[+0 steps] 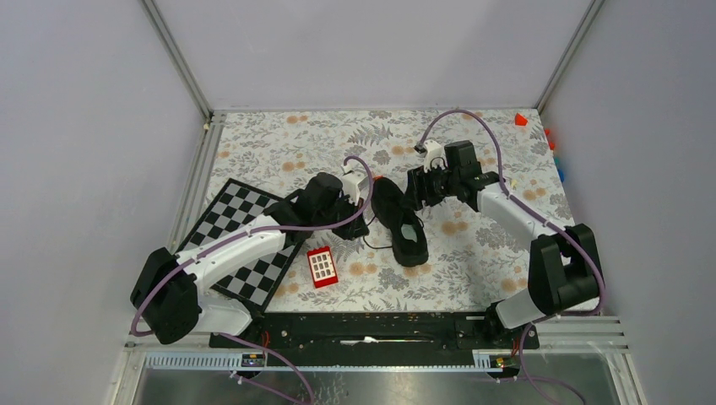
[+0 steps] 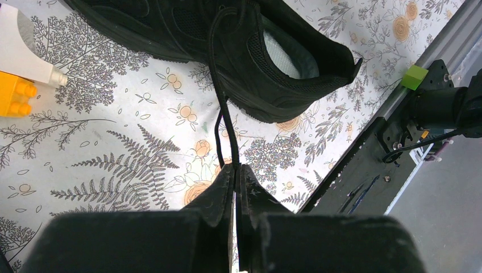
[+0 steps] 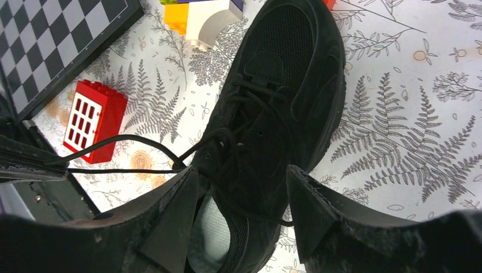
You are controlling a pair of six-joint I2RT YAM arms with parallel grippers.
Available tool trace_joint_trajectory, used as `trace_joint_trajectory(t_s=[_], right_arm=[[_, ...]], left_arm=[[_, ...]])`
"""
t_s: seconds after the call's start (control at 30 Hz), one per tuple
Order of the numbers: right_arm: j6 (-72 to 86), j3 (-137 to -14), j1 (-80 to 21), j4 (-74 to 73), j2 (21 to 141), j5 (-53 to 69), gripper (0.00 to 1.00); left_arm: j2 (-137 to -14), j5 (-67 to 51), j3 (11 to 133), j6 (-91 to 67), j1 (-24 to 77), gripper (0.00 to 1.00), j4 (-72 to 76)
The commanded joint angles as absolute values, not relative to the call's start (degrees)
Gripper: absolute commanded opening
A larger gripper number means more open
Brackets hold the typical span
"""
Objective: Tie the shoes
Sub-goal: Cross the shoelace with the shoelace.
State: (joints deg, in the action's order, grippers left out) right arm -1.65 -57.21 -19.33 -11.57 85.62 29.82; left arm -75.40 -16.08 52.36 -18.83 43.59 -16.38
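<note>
The black sneaker (image 1: 400,222) lies on the floral cloth, its opening with the pale insole toward the arms. My left gripper (image 2: 236,169) is shut on a thin black lace (image 2: 224,116) that runs taut from the shoe (image 2: 239,51). In the top view the left gripper (image 1: 361,224) sits just left of the shoe. My right gripper (image 3: 241,173) is open, its fingers straddling the shoe's tongue and opening (image 3: 284,85). It sits over the shoe's right side in the top view (image 1: 420,192). Another lace loop (image 3: 131,139) stretches left of the shoe.
A chessboard (image 1: 245,228) lies under the left arm. A red window block (image 1: 322,267) sits left of the shoe's heel. Yellow and white blocks (image 3: 199,17) lie near the toe. A green block (image 2: 415,75) sits on the black base rail (image 1: 371,329).
</note>
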Motion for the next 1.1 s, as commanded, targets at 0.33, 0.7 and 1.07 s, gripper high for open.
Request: trace_joint_trajectory(t_s=[0.33, 0.7, 1.07], right_arm=[[-0.4, -62.4, -17.8, -11.8, 91.1, 40.0, 0.51], [1.6, -61.6, -17.4, -12.1, 91.1, 43.8, 0.52], [-2.5, -62.2, -17.3, -16.8, 91.7, 43.8, 0.46]], left_arm=[[-74.3, -15.1, 53.1, -17.8, 43.4, 0.0, -14.9], [-74.5, -15.2, 53.1, -17.7, 43.4, 0.0, -15.1], [-74.6, -15.3, 53.2, -17.6, 43.4, 0.0, -15.0]])
